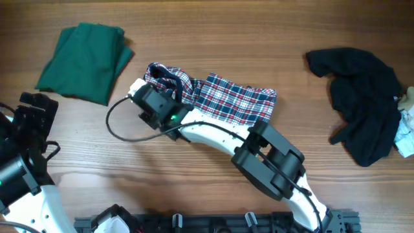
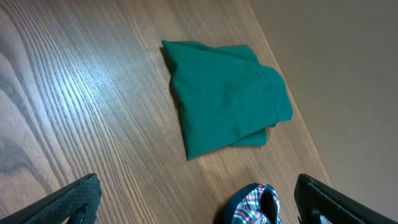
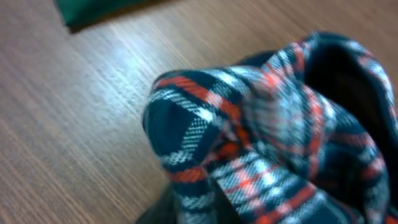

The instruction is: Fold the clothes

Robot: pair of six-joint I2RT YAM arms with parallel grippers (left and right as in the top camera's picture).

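1. The plaid garment (image 1: 229, 98), red, navy and white, lies crumpled near the middle of the surface (image 1: 259, 39), stretched roughly parallel to the far edge. Its left end is bunched and stands raised off the wood.
2. The right end effector (image 1: 165, 90) sits at that raised left end. Its fingers are pressed together, pinching a bunched fold of the plaid fabric. In the right wrist view the gathered cloth (image 3: 267, 137) fills most of the frame and hides the fingertips.
3. The right arm reaches in from the near edge, right of centre, and crosses in front of the plaid garment's near side.
4. The green garment (image 1: 84, 61) lies folded flat toward the far left corner of the surface, apart from the plaid garment.
5. The left end effector (image 2: 198, 186) is near the left edge, its fingers spread wide and holding nothing. Its wrist view looks across bare wood to the green garment (image 2: 224, 99), with the plaid garment's end (image 2: 255, 205) at the bottom of the frame.
6. The black garment (image 1: 362, 107) lies crumpled near the right edge, well apart from the plaid garment.
7. Pale garments (image 1: 406, 123) lie at the right edge, touching the black garment.
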